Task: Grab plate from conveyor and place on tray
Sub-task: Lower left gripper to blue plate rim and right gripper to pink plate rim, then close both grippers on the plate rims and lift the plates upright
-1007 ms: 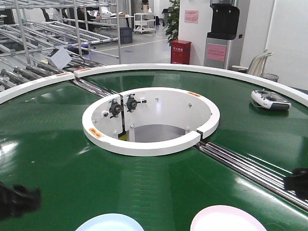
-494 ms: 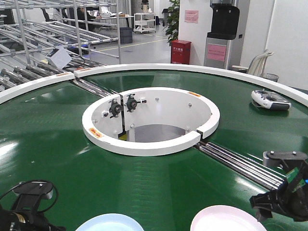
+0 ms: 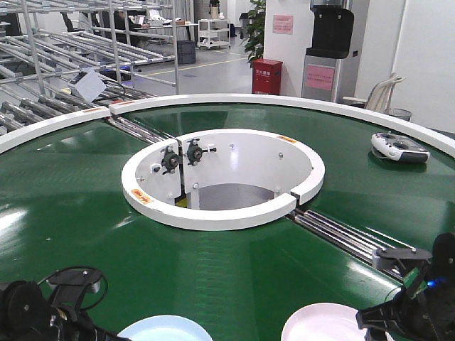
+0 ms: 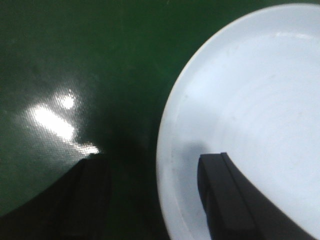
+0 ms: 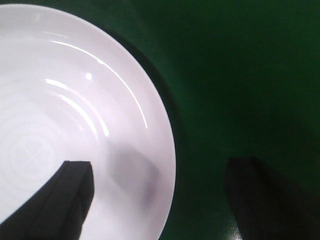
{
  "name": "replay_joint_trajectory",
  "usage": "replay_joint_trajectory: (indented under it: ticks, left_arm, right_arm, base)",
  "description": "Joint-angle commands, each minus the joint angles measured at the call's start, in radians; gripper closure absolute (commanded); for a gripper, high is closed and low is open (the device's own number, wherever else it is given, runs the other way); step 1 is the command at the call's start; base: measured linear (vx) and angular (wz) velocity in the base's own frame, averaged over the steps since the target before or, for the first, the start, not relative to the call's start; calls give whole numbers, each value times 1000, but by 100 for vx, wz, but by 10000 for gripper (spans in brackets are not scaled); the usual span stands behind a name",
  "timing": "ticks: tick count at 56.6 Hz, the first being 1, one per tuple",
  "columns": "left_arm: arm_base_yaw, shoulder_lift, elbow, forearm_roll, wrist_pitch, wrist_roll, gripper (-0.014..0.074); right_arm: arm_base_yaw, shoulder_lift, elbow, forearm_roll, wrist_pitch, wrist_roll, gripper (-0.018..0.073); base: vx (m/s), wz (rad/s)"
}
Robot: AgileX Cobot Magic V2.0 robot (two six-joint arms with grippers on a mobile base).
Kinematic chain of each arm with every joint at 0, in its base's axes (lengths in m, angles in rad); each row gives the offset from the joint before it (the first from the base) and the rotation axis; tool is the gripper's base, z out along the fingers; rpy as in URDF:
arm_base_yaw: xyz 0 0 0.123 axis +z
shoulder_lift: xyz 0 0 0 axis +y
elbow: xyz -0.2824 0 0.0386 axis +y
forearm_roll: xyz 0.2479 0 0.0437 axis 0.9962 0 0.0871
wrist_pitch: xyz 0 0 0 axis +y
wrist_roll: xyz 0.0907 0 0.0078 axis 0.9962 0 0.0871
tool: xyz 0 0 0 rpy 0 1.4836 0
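Observation:
Two plates lie on the dark-green conveyor [image 3: 85, 213] at its near edge: a light blue plate [image 3: 165, 329] on the left and a pale pink plate [image 3: 323, 323] on the right. My left gripper [image 4: 157, 200] is open astride the blue plate's [image 4: 250, 110] left rim, with one finger over the plate and the other over the belt. Over on the right, my right gripper [image 5: 162, 200] is open astride the pink plate's [image 5: 65, 110] right rim in the same way. The tray is out of view.
The white central ring [image 3: 224, 213] surrounds an opening mid-belt. Steel roller strips [image 3: 348, 241] run from it toward the right arm. A grey-white handheld controller [image 3: 399, 148] lies on the belt at far right. Metal racks [image 3: 71, 57] stand behind left.
Both arms have come down and inward from the frame edges to the plates' outer rims. The plates have barely shifted.

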Motion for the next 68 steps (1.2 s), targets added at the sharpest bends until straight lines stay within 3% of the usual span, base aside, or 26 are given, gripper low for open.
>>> replay_joint_trajectory:
  ticks: [1,10,17,23,31,33,49,68]
  left_arm:
    - [-6,-18,-31,-14,-37,2,94]
    - [-6,10,-31,-14,-45,2,97]
    - [-6,20,-31,-14,-46,2,144]
    - [-6,20,-31,-14,-46,2,273]
    - [-6,20,-31,-15,-43,2,562]
    - [-6,20,-31,-15,-43,2,605]
    - [-5,-73,-31,-15,-61,2,605]
    - [-5,-368,-31,-15,-73,2,603]
  right_arm:
    - [3,-8,-33,-4,-33,-20,-14]
    - [3,38,-33,-7,-42,-19,29]
    - [3,56,-33,-7,-43,-19,144]
    - [3,56,-33,-7,-41,-19,321]
    - [3,56,-34,-6,-31,-19,576]
    - [3,56,-34,-5,-31,-19,575]
    - [3,-23,-34,-2,-31,-19,571]
    - [3,-315,-34,6,-25,-7,571]
  base:
    - [0,0]
    - [0,0]
    - [0,0]
    - [0,0]
    - [0,0]
    - [0,0]
    - [0,0]
    - [0,0]
